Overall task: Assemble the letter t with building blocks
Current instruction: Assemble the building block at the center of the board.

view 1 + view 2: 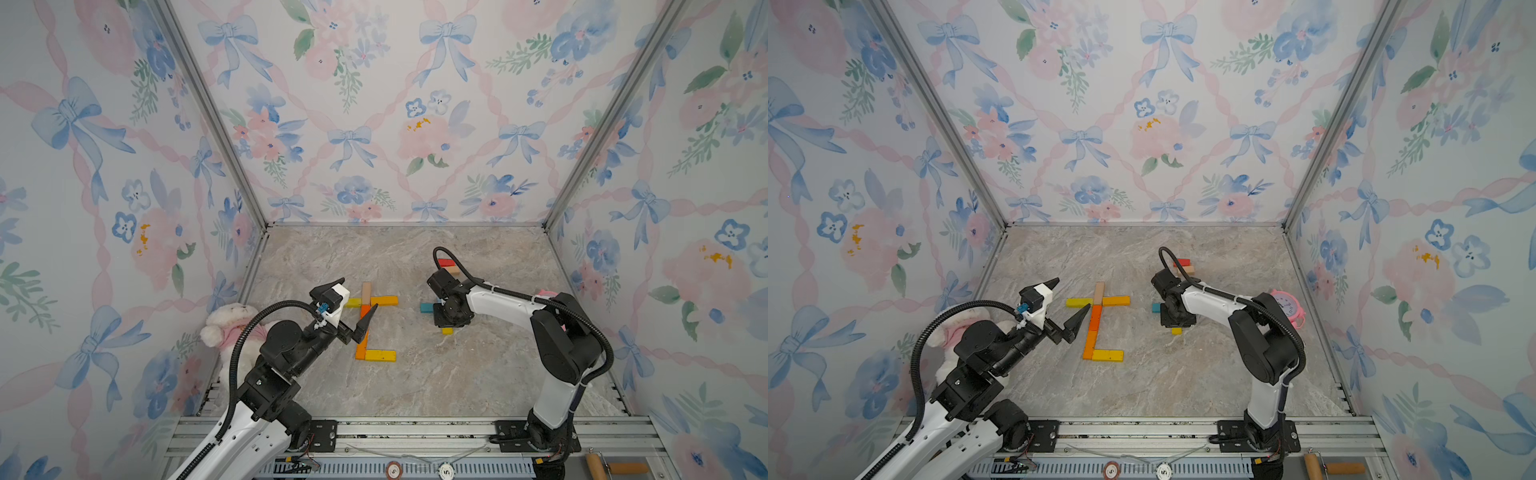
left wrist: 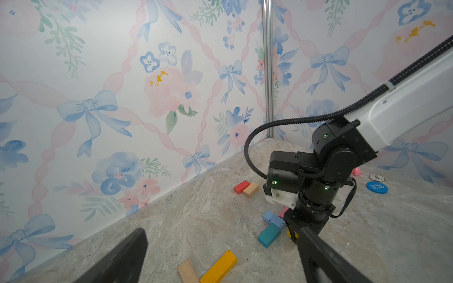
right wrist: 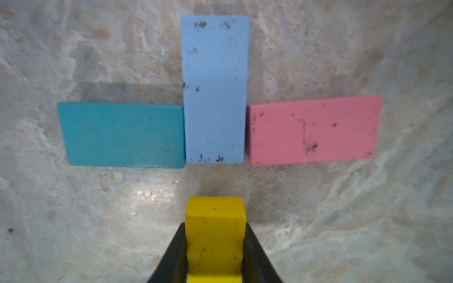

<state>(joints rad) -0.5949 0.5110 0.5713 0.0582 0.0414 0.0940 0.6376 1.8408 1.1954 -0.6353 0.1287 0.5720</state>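
In both top views a figure of building blocks lies mid-table: a yellow block (image 1: 353, 302) and a yellow-orange one (image 1: 384, 300) form a crossbar on an orange stem (image 1: 363, 332) with a tan top and a yellow foot (image 1: 380, 355). My left gripper (image 1: 359, 293) hovers open over the crossbar's left part, holding nothing. My right gripper (image 3: 215, 227) is shut on a short yellow block (image 3: 215, 235), just short of a light blue block (image 3: 215, 90) flanked by a teal block (image 3: 122, 134) and a pink block (image 3: 313, 129). A red block (image 1: 445, 262) and a peach block (image 1: 454, 270) lie behind the right arm.
A white plush toy (image 1: 232, 328) lies against the left wall beside the left arm. A pink alarm clock (image 1: 1287, 309) stands behind the right arm's elbow, and a blue round chip (image 2: 377, 187) lies near it. Floral walls close in three sides.
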